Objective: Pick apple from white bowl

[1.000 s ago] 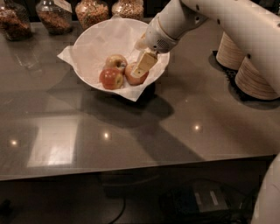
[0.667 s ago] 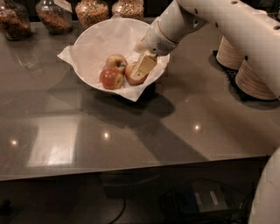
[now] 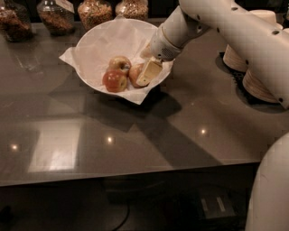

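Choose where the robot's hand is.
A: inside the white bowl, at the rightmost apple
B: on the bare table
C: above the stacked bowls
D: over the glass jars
A: the hand is down inside the white bowl, against the rightmost apple.

A dark glossy desk (image 3: 203, 108) mirrors small lights, jars (image 3: 94, 12) line its far edge, and the end effector (image 3: 147, 72) hangs over its back half.

Gripper (image 3: 146, 76) low inside white bowl (image 3: 97, 45), at apple (image 3: 134, 75); dark red apple (image 3: 114, 81), yellow-green apple (image 3: 119, 63) just left.
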Controlling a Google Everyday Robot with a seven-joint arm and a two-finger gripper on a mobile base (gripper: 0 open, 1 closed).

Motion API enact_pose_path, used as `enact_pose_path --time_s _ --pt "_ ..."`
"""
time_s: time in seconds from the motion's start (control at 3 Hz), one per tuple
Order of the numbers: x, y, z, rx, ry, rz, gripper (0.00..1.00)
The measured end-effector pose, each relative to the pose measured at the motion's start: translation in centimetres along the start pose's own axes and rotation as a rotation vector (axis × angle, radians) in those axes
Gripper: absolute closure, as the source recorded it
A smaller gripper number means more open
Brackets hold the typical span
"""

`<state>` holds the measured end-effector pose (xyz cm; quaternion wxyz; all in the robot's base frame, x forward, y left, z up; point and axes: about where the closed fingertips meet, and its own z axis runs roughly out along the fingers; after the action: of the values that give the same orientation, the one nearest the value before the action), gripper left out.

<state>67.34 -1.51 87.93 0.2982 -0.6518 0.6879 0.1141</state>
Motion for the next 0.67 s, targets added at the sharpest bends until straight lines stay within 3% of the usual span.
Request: enact_pose_path --time_s 0.67 --pt "1.59 -0.01 1.54 -0.025 0.022 0.027 0.32"
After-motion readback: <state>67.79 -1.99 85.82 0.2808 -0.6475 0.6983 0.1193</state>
